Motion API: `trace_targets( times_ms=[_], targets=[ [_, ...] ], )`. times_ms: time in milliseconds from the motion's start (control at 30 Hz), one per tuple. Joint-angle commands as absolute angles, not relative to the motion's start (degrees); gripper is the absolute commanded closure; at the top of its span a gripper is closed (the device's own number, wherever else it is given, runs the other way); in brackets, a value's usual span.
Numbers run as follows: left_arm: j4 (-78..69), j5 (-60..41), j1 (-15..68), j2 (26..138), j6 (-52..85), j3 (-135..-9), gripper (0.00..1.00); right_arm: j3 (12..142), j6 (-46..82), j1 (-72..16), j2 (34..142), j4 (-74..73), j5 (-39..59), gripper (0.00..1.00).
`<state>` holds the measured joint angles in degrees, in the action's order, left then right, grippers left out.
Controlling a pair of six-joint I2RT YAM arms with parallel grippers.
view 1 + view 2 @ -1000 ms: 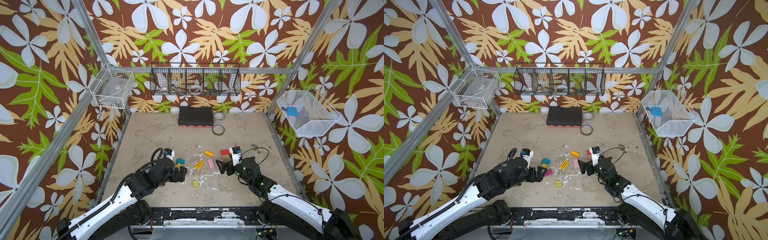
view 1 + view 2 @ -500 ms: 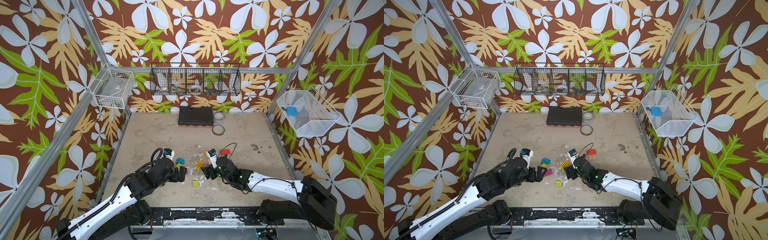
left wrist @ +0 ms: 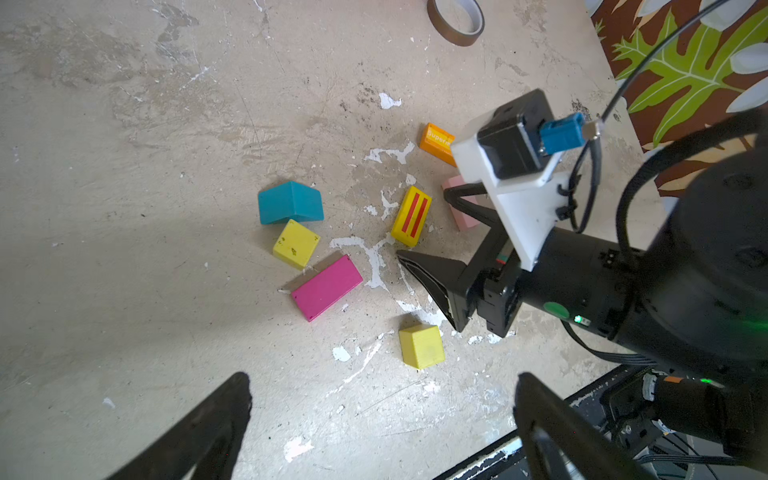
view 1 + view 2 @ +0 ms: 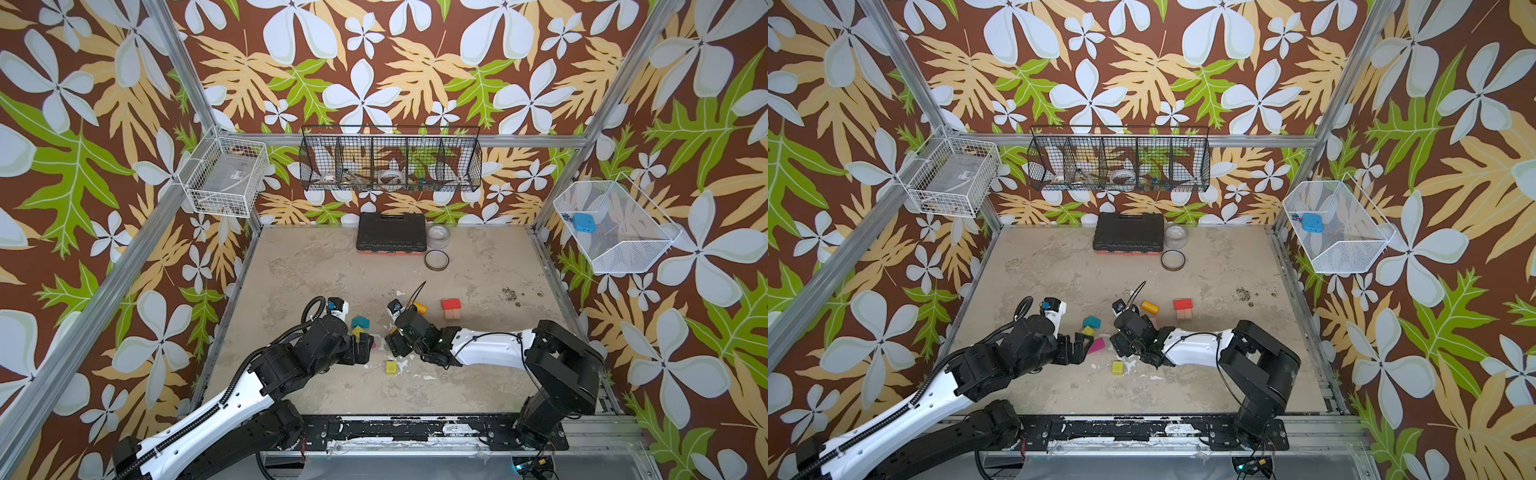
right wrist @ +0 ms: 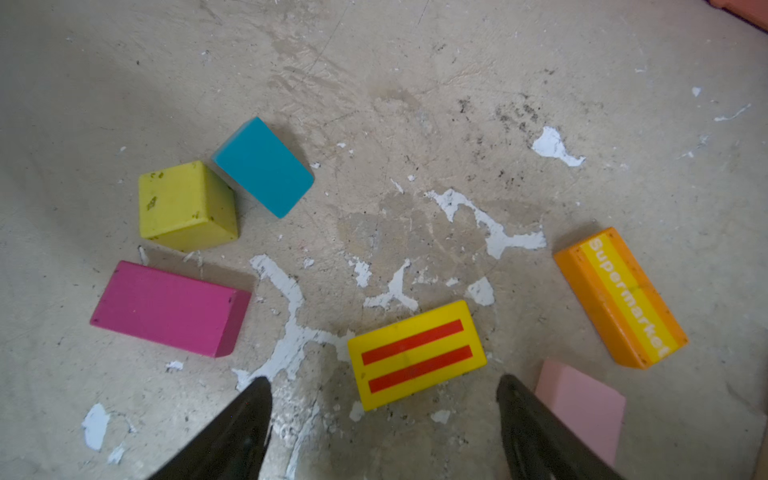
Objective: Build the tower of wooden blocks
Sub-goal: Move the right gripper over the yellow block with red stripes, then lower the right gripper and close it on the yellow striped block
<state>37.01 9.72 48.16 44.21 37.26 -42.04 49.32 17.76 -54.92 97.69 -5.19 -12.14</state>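
My right gripper point(image 5: 383, 384) hangs open low over the yellow block with two red stripes point(image 5: 415, 353); the block's near end lies between the fingertips, untouched. A pale pink block point(image 5: 582, 399) lies just outside one finger. The orange "Supermarket" block point(image 5: 621, 297), magenta block point(image 5: 166, 307), yellow-green cube point(image 5: 187, 205) and teal roof block point(image 5: 264, 166) lie around it. My left gripper point(image 3: 382, 382) is open and empty, near a second yellow-green cube point(image 3: 421, 346). In both top views a red block point(image 4: 450, 304) sits on tan planks point(image 4: 452, 314) to the right.
A black case point(image 4: 391, 237) and two tape rolls point(image 4: 438, 237) point(image 4: 436, 259) stand at the back of the table. Wire baskets point(image 4: 390, 162) hang on the walls. The black front rail point(image 4: 415, 428) runs close behind both arms. The two grippers point(image 4: 1077, 347) point(image 4: 1119, 345) stand near each other.
The right arm has swung left, away from the red block on the planks, and now hangs over the striped yellow block. Its jaws narrowed slightly. The left arm has not moved.
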Motion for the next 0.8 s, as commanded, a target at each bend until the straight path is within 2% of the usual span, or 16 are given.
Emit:
trace_targets(
  times_ms=[0, 333, 767],
  targets=[
    [36.0, 9.6, 48.2, 44.1, 37.1, -42.1, 0.00, 49.9, 17.1, -53.8, 99.0, -4.8, -12.0, 0.16],
    [36.0, 9.6, 48.2, 44.7, 37.1, -42.1, 0.00, 48.8, 15.2, -51.2, 101.5, -9.0, -6.9, 0.16],
    [35.9, 9.5, 48.1, 44.7, 37.1, -42.0, 0.00, 51.3, 14.4, -51.3, 104.8, -6.4, -10.7, 0.19]
  ],
)
